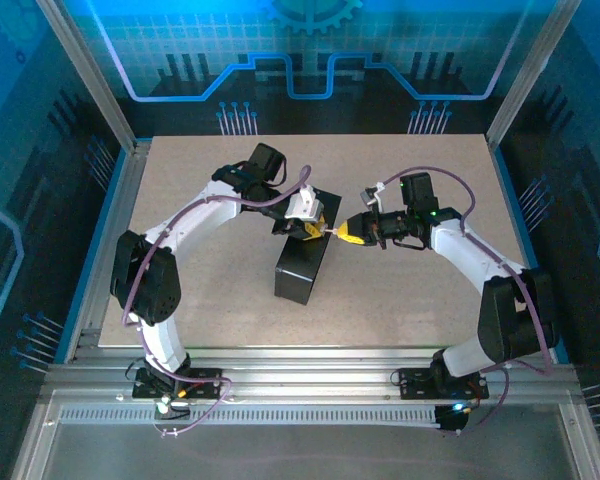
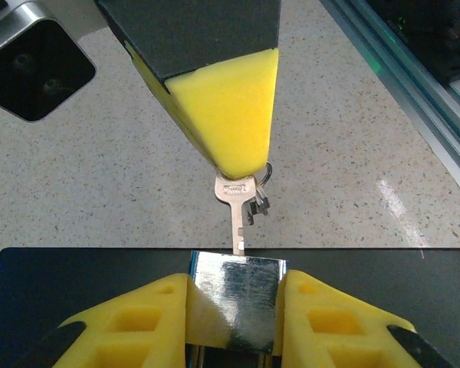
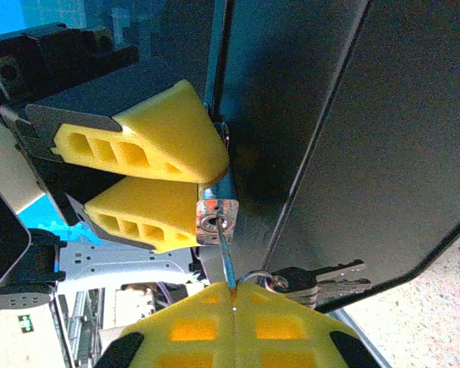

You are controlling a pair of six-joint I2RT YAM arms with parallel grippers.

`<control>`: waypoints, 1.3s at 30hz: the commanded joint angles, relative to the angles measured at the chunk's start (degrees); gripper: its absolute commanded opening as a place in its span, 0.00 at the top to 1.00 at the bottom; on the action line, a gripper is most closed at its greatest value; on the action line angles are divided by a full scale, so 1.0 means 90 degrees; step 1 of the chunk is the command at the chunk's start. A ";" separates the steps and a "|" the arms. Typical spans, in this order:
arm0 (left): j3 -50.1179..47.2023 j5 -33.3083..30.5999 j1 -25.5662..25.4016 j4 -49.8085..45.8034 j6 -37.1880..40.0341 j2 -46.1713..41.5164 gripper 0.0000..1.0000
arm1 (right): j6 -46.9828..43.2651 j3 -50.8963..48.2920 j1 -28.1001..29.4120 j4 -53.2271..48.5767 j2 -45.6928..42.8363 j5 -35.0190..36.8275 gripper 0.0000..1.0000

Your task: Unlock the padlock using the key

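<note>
My left gripper is shut on the padlock, a small shiny metal block clamped between its yellow fingers above the black box. My right gripper is shut on the head of the key. The thin blade of the key points straight at the padlock, and its tip is at the keyhole in the lock's end face. In the top view the left gripper and the right gripper meet tip to tip at the table's middle.
Two spare keys hang from a ring beside the held key. The black box stands on the speckled table just under the left gripper. Metal rails run along the near edge.
</note>
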 commanded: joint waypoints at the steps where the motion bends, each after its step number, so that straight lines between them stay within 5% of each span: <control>1: 0.0276 0.0558 0.0056 0.0065 0.0166 -0.0105 0.92 | 0.0053 0.0019 -0.0054 0.0098 0.0075 -0.0056 1.00; 29: 0.0033 0.0726 0.0052 0.0811 -0.0415 -0.0169 0.93 | 0.0571 -0.0059 0.0261 0.0873 0.0179 -0.0060 1.00; 39: -0.0309 0.0733 0.0052 0.1064 -0.0316 -0.0247 0.93 | 0.1482 -0.0600 0.0199 0.2308 0.0160 -0.0215 1.00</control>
